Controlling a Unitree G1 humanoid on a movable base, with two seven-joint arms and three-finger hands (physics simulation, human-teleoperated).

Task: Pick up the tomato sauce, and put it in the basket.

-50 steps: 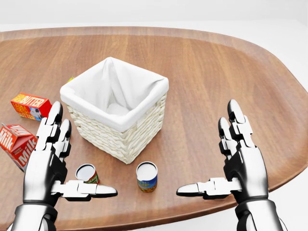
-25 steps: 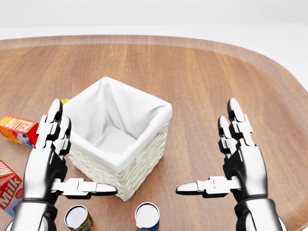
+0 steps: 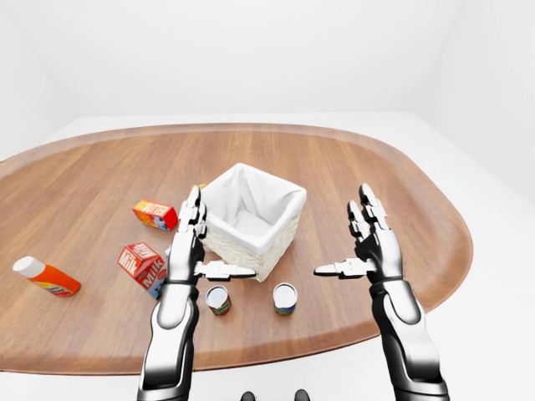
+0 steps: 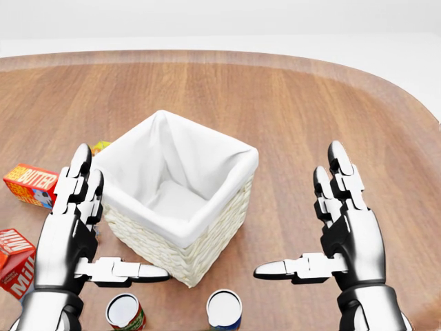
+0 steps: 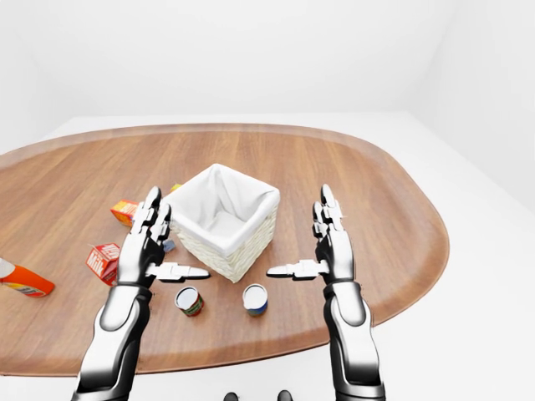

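Table (image 3: 393, 180): warm brown wood grain. Basket (image 4: 224, 224): cream wicker weave, plain white liner. Butter box (image 4: 29, 185): orange-red, white lettering. Milk carton (image 3: 142, 267): red, white lettering. Bottle (image 3: 48, 278): orange, white cap. Two cans: red-green label (image 5: 190, 302), blue label (image 5: 254, 300). Hands (image 4: 65, 238) (image 4: 351, 231): silver with black joints.

My view has shifted a little left since half a second ago. The basket (image 4: 180, 193) and both cans (image 4: 125, 312) sit further right.

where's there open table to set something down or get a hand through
Bare wood lies right of the basket, past the right hand, and along the table top edge. It is crowded left of the basket: butter box, milk carton, two cans below.
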